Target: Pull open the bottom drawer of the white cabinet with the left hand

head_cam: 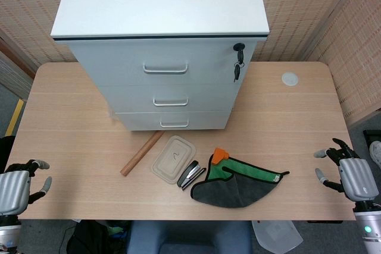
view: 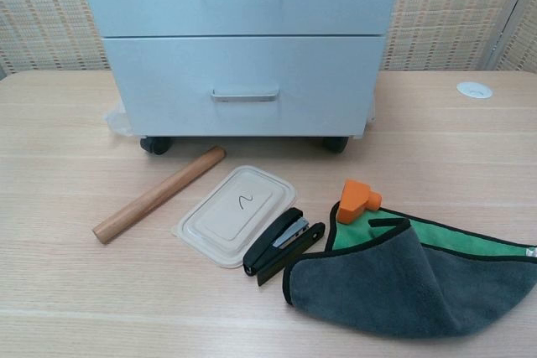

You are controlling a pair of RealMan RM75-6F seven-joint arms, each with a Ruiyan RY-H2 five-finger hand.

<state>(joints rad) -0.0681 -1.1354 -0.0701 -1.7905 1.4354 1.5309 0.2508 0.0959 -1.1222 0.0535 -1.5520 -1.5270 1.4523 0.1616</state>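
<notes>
Fingers (head_cam: 36,163) of both hands spread, holding nothing, well apart from closed bottom drawer (head_cam: 172,120)

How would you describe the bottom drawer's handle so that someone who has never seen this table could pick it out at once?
Start at the white cabinet standing at the back of the wooden table. Its front carries three handles stacked one above another; take the lowest, the bottom drawer handle, just above the wooden rolling pin and the beige lid. It is the narrowest of the three and farthest from the keys.
</notes>
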